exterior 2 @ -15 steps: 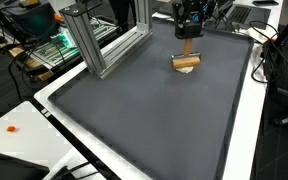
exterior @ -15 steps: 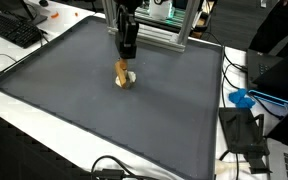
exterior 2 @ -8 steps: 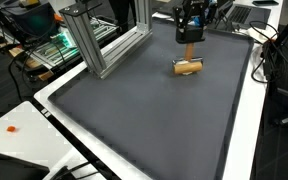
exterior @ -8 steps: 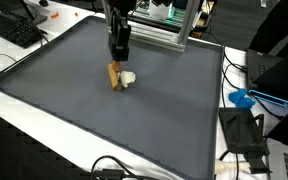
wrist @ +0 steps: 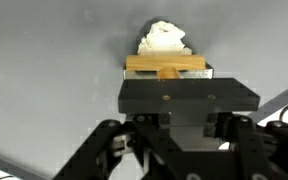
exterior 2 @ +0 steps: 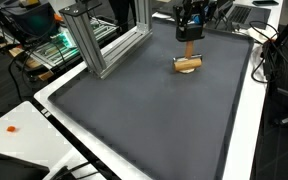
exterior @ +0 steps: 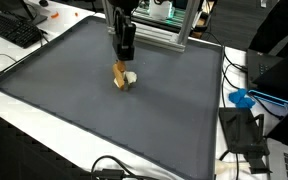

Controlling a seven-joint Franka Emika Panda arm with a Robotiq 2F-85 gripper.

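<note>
Gripping a wooden tool (exterior 2: 188,65) by its upright handle (exterior 2: 189,50), fingers (exterior: 126,48) closed round it as far as can be judged. In the wrist view only the crossbar (wrist: 165,65) showing, the grip itself hidden behind the black body. Standing head-down on a white wad, upper middle of the frame in both exterior views. Sticking out from under the head, the white wad (wrist: 164,40). By the look of it, grasp made and head set down, with the wad lying on the mat, apart from every edge. Farther out: metal frame (exterior 2: 104,45) at upper left, keyboard (exterior: 14,25) on the counter (exterior: 14,125) in the top left corner.
</note>
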